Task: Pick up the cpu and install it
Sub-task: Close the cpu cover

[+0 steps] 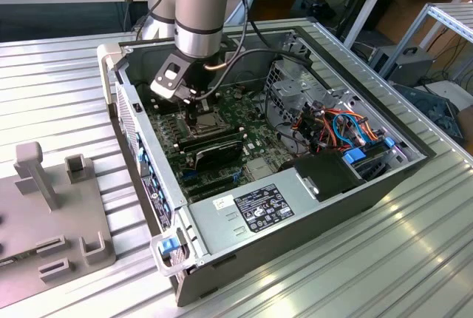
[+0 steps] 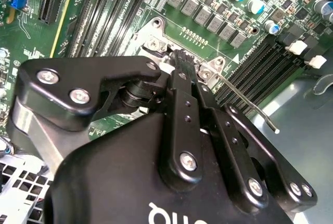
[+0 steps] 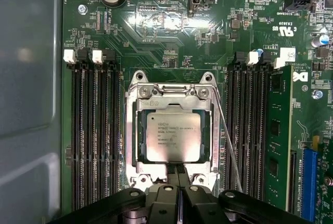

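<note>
The cpu [image 3: 173, 136], a flat silver-grey square, lies flat inside the metal-framed socket [image 3: 132, 130] on the green motherboard [image 3: 156, 26]. My gripper [image 3: 178, 171] is shut, its two black fingers pressed together with nothing between them, tips at the socket's edge beside the cpu. In the second wrist view the gripper [image 2: 179, 57] points down onto the socket frame [image 2: 156, 41], and the thin wire lever [image 2: 244, 99] sticks out beside it. In the exterior view the gripper [image 1: 196, 111] reaches down into the open computer case [image 1: 295, 207].
Black memory slots [image 3: 93, 130] flank the socket, and a memory stick [image 3: 276, 130] stands past the slots on one side. The case holds a power supply [image 1: 259, 207], a drive cage and coloured cables [image 1: 340, 126]. A grey fixture [image 1: 44, 207] lies at the exterior view's left.
</note>
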Tool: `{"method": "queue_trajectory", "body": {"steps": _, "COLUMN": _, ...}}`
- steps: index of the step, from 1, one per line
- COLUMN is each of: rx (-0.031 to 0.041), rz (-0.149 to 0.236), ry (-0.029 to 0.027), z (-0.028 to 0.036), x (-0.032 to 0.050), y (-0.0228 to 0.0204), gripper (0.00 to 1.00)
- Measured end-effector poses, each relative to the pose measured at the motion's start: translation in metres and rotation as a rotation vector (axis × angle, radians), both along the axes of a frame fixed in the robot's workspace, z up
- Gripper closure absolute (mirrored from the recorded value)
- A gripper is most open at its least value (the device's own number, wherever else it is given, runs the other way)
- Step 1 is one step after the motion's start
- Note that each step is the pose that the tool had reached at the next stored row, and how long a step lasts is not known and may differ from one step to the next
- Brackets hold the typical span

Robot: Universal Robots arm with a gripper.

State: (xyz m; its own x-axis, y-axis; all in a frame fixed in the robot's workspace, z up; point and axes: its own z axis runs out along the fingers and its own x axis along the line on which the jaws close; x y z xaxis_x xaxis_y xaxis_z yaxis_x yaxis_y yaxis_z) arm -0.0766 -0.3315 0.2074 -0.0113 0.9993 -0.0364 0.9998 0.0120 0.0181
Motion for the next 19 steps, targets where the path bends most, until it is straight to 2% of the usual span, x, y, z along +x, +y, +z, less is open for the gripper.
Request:
{"method": "queue_trajectory", "body": {"steps": 14, "rx": 0.0, "rz": 0.0, "ry": -0.0001, "z": -0.0027, "x": -0.0001, "y": 0.0, "gripper": 0.89}}
{"method": "queue_trajectory", "body": {"steps": 15, "rx": -0.0002, "rz": 0.0, "ry": 0.0001, "z": 0.0094, "x": -0.0002, "y": -0.0001, "gripper": 0.89}}
{"method": "queue_trajectory", "body": {"steps": 16, "rx": -0.0003, "rz": 0.0, "ry": 0.0001, "z": 0.0181, "x": -0.0002, "y": -0.0001, "gripper": 0.89}}
{"method": "queue_trajectory", "body": {"steps": 19, "rx": -0.0003, "rz": 0.0, "ry": -0.0003, "z": 0.0236, "x": -0.0002, "y": -0.0001, "gripper": 0.89}}
